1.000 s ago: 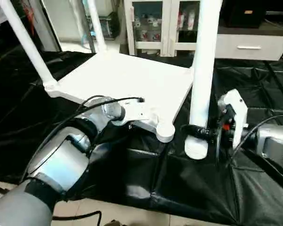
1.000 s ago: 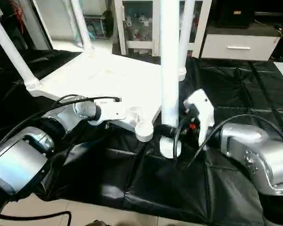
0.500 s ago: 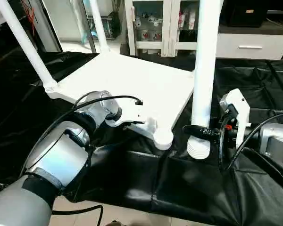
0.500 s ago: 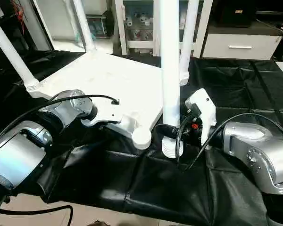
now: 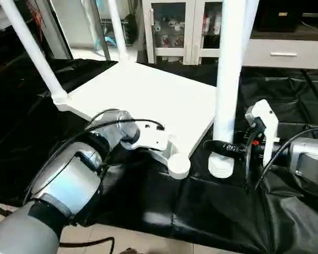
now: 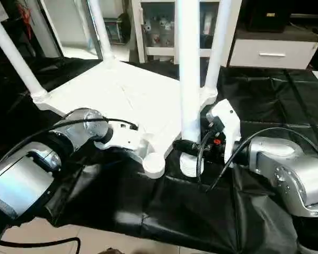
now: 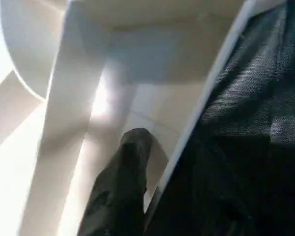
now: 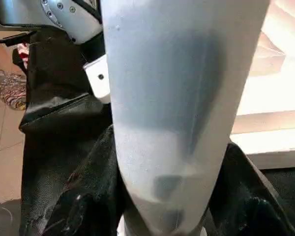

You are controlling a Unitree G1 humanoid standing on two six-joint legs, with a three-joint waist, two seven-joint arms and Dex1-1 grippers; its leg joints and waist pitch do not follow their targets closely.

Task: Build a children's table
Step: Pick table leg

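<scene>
Children's table [image 5: 148, 95] lies upside down on a black cover [image 5: 212, 211], its square white slab flat on the sheet. Three white legs already stand in its corner sockets: one at the left corner [image 5: 32, 50], one at the far corner [image 5: 115, 29], and one at the right corner [image 6: 217, 47]. The near corner socket [image 5: 178, 165] is empty.

A fourth leg [image 5: 228, 79] stands upright just beside that empty socket, apart from it, with its ribbed threaded end [image 5: 221, 165] down at the black cover; whether it touches the sheet cannot be told. The right pincer [image 5: 222, 147] comes in from the right and is pinching this loose leg just above the threads, one black finger on each side of the tube.

The left pincer [image 7: 135, 142] reaches down over the slab's near edge, close to the empty socket. Whether it is spread or pinching the rim cannot be told.
</scene>
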